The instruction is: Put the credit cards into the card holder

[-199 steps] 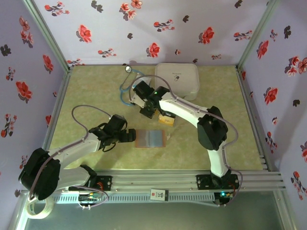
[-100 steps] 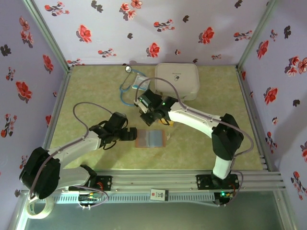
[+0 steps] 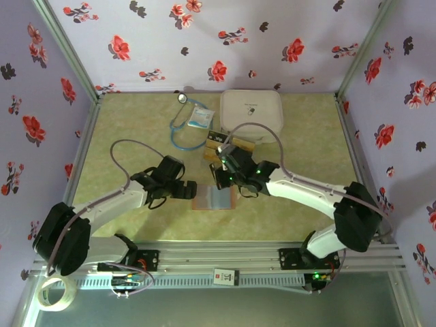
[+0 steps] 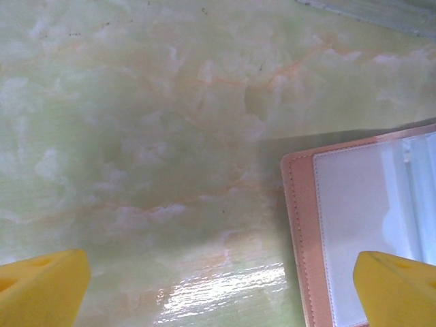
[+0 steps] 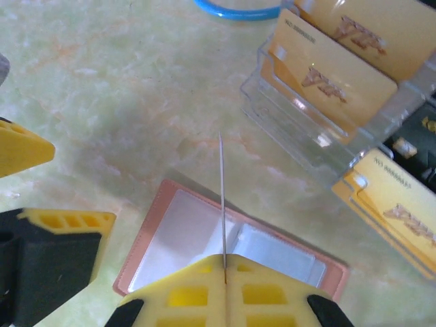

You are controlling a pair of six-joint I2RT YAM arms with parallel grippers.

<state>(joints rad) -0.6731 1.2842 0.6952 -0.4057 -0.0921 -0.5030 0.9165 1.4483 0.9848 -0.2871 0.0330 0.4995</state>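
Observation:
The card holder (image 3: 214,197) lies open on the table, pinkish-brown with clear pockets (image 5: 184,231). My right gripper (image 5: 225,262) hovers over its middle, shut on one credit card (image 5: 222,197) that stands edge-on, so its colour is hidden. In the top view the right gripper (image 3: 227,177) is at the holder's far edge. More credit cards, gold (image 5: 334,75) and black (image 3: 216,139), sit in a clear stand (image 5: 293,129) behind it. My left gripper (image 3: 187,191) is open at the holder's left edge (image 4: 303,231), one fingertip (image 4: 395,286) over the pocket, nothing between the fingers.
A large white rounded case (image 3: 251,112) stands at the back. A blue stethoscope (image 3: 180,126) and a white-blue packet (image 3: 200,117) lie to its left. A tape roll (image 3: 54,296) hangs off the near left corner. Flowered walls enclose the table.
My right arm has swung from the card stand toward the near side and now holds the card above the open holder. My left gripper has barely moved, still open.

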